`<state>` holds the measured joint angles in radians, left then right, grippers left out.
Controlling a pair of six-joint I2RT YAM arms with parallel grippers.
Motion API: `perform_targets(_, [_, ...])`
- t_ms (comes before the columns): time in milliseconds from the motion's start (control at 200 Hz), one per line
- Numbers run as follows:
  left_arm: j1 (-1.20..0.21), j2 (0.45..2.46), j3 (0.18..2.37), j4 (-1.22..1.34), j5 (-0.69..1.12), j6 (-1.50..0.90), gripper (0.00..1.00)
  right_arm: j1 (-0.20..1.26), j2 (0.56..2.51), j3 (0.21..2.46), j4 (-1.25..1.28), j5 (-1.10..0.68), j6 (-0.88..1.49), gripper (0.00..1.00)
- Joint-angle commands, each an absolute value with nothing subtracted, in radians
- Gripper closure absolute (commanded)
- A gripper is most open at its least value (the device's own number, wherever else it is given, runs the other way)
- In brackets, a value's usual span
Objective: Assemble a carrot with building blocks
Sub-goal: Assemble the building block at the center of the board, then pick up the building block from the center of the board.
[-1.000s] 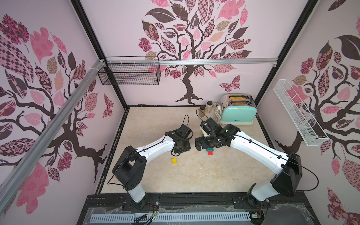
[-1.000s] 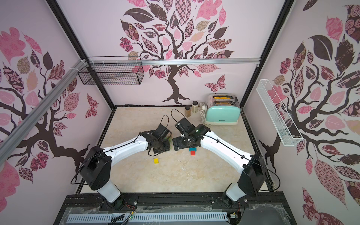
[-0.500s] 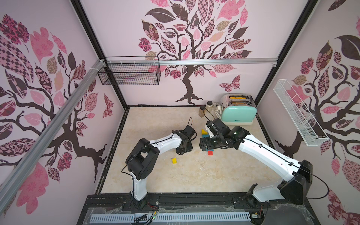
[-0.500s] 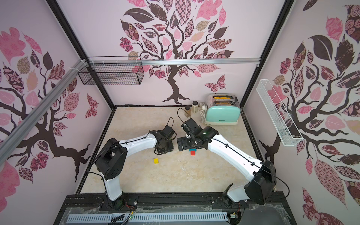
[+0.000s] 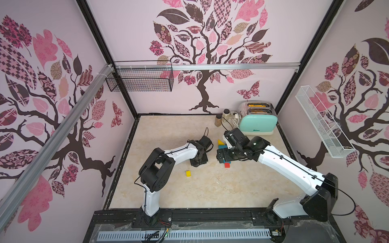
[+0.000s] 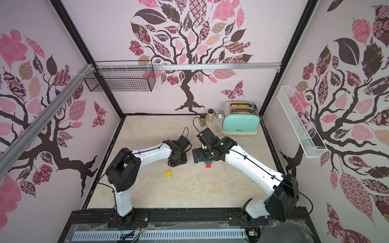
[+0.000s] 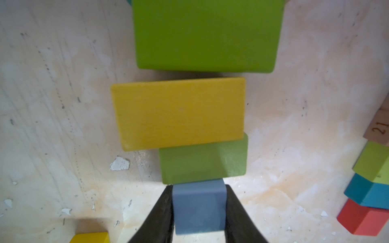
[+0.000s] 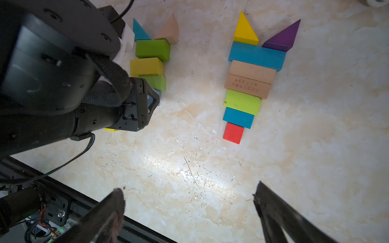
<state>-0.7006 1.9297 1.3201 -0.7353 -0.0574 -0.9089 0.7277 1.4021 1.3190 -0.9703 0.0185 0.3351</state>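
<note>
Seating the blue block (image 7: 199, 208) at the carrot tip.
The left arm (image 5: 181, 150) has drawn its elbow in; the left claw (image 7: 199, 187), narrow, flanks the blue block on the table (image 7: 63, 126), touching the green block (image 7: 203, 163); grip cannot be told. The right claw (image 8: 189, 187) stands wide, empty.

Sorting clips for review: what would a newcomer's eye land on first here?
A finished block carrot lies mid-table, red cube at its tip, yellow wedge and purple wedge as leaves. Beside it, the left gripper flanks a grey-blue block ending a second column. A mint toaster stands at the back.
</note>
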Motion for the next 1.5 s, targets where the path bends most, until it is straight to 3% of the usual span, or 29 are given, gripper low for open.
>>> perform_targets(0, [-0.701, 1.948, 1.338, -0.741, -0.074, -0.892, 0.51, 0.723, 1.384, 1.327, -0.959, 0.014, 0.328, 0.01])
perform_targets(90, [-0.701, 1.939, 1.331, -0.738, -0.076, -0.897, 0.41, 0.723, 1.386, 1.327, -0.959, 0.011, 0.327, 0.01])
perform_targets(210, [-0.702, 1.912, 1.324, -0.733, -0.084, -0.896, 0.35, 0.724, 1.387, 1.331, -0.959, 0.005, 0.327, 0.01])
perform_targets(500, [-0.703, 1.686, 1.254, -0.793, -0.133, -0.913, 0.29, 0.723, 1.373, 1.356, -0.978, -0.009, 0.324, 0.01])
perform_targets(825, [-0.703, 1.508, 1.015, -0.788, -0.089, -0.955, 0.29, 0.723, 1.377, 1.328, -0.958, -0.062, 0.329, 0.01])
perform_targets(1316, [-0.704, 1.617, 0.913, -0.693, -0.083, -0.919, 0.43, 0.723, 1.401, 1.318, -0.939, -0.072, 0.334, 0.01])
perform_targets(1496, [-0.704, 1.649, 0.923, -0.67, -0.079, -0.899, 0.58, 0.723, 1.402, 1.321, -0.939, -0.069, 0.334, 0.01])
